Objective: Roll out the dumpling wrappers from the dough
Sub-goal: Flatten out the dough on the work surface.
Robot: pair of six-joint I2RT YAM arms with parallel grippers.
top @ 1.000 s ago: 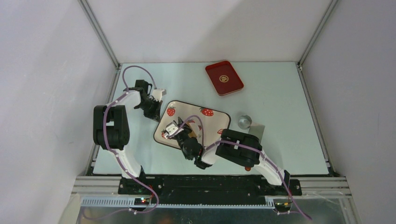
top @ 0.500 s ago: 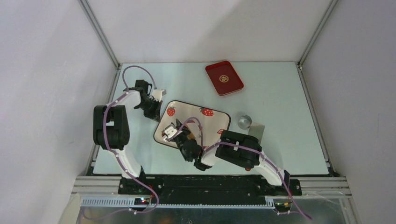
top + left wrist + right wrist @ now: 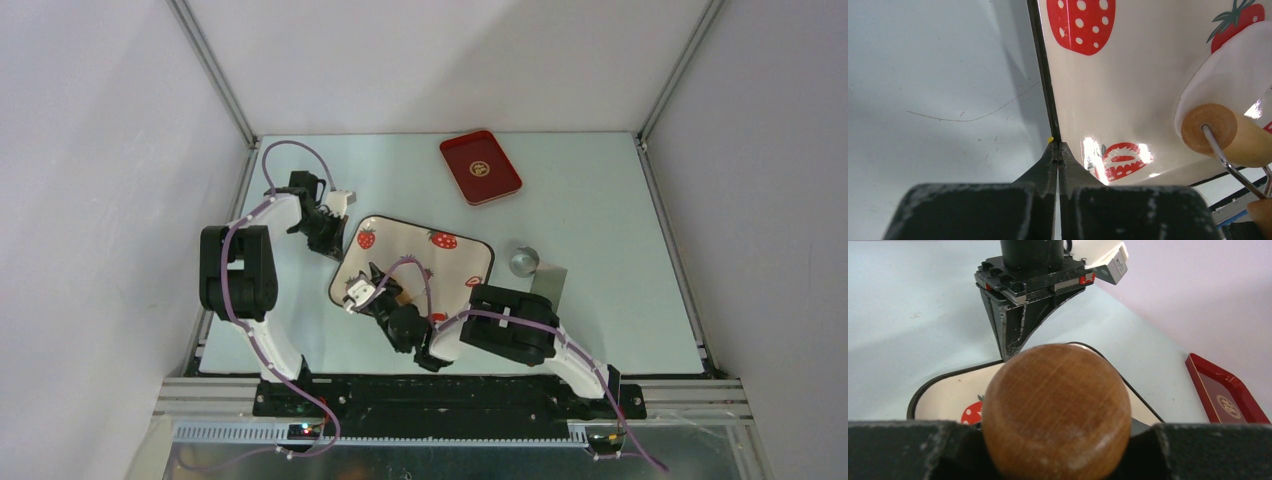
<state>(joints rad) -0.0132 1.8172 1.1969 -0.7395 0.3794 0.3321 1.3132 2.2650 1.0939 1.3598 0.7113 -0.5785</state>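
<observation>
Dough [image 3: 1233, 65] under roller [image 3: 1218, 132], roller in right gripper [image 3: 1055, 440]

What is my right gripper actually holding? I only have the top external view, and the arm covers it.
Observer: The right wrist view shows the right gripper shut on a wooden handle, with the handle's rounded end facing the camera.
Operator: What is the tool touching?
Observer: In the left wrist view, the wooden roller sits at the edge of a thin, flat white piece of dough on the strawberry tray.
Operator: And the other arm?
Observer: The left gripper is shut, with its tips right at the tray's black rim. I cannot tell whether it pinches the rim.
</observation>
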